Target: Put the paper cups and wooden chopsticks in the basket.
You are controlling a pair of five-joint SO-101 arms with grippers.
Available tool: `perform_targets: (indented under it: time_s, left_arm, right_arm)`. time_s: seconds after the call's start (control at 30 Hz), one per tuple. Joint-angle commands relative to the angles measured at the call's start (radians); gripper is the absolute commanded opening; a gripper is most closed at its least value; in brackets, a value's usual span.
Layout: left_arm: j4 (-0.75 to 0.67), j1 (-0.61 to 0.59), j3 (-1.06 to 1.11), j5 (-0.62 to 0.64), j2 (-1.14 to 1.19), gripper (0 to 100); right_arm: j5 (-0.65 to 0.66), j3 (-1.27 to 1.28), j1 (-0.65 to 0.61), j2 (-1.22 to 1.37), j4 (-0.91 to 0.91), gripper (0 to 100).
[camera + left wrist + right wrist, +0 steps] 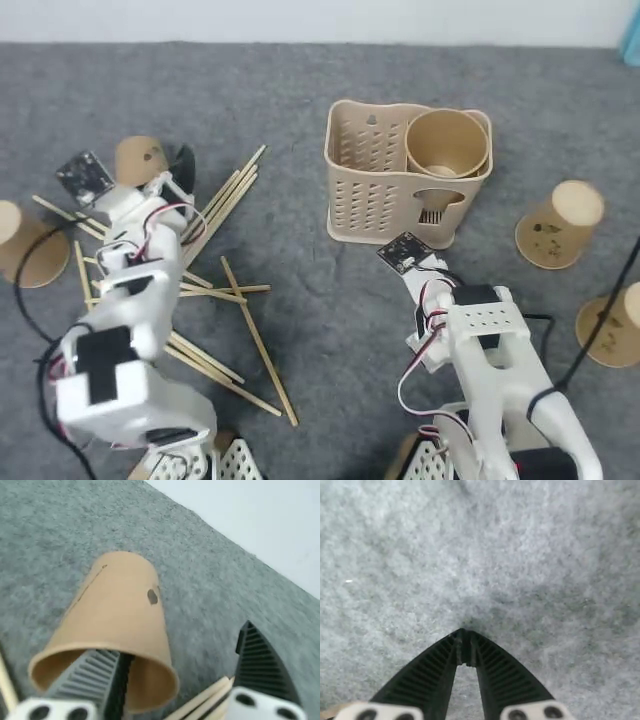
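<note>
A tan paper cup (117, 615) lies on its side on the grey carpet. My left gripper (185, 665) is open around its rim: one ribbed finger (95, 672) is inside the mouth, the other finger (257, 655) stands outside, apart from the wall. In the high view this cup (140, 157) is at the far left beside the left gripper (166, 168). Wooden chopsticks (225, 200) lie scattered around that arm. The beige basket (375, 190) holds one paper cup (447, 143). My right gripper (465, 647) is shut on nothing, low over bare carpet in front of the basket.
Two more paper cups (558, 225) (612, 325) lie at the right, another paper cup (20, 245) at the left edge. Further chopsticks (258, 340) stretch toward the centre. Open carpet lies between the basket and the chopstick pile.
</note>
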Motion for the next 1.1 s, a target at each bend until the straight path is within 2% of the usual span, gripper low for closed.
perform_targets:
  time_s: [0.0, 0.13, 0.2, 0.3, 0.57, 0.63, 0.77, 0.9, 1.0, 1.07]
  left_arm:
    - [0.003, 0.009, -0.07, 0.009, 0.011, 30]
    - [0.003, 0.005, -0.097, 0.009, 0.012, 26]
    - [0.005, 0.003, -0.117, 0.009, 0.014, 19]
    - [0.005, 0.002, -0.139, 0.005, 0.012, 1]
    - [0.011, -0.017, -0.165, 0.005, 0.011, 1]
    - [0.063, -0.029, -0.193, 0.005, 0.008, 1]
    - [0.365, -0.057, -0.289, 0.005, -0.066, 1]
    - [0.835, -0.064, -0.447, -0.015, -0.201, 1]
    - [1.14, -0.06, -0.595, -0.17, -0.281, 1]
    - [1.289, -0.057, -0.684, -0.29, -0.311, 1]
  right_arm:
    - [-0.012, -0.008, 0.002, -0.048, -0.016, 2.1]
    - [-0.012, -0.008, 0.002, -0.048, -0.016, 2.1]
    - [-0.012, -0.008, 0.002, -0.048, -0.016, 2.1]
    - [-0.012, -0.008, 0.002, -0.048, -0.016, 2.1]
    - [-0.012, -0.008, 0.002, -0.048, -0.016, 2.1]
    - [-0.012, -0.009, 0.002, -0.048, -0.016, 2.1]
    - [-0.011, -0.009, 0.002, -0.048, -0.016, 2.1]
    - [-0.009, -0.011, 0.002, -0.048, -0.018, 2.1]
    - [-0.009, -0.011, 0.002, -0.048, -0.018, 2.1]
    - [-0.011, -0.011, 0.004, -0.048, -0.018, 2.1]
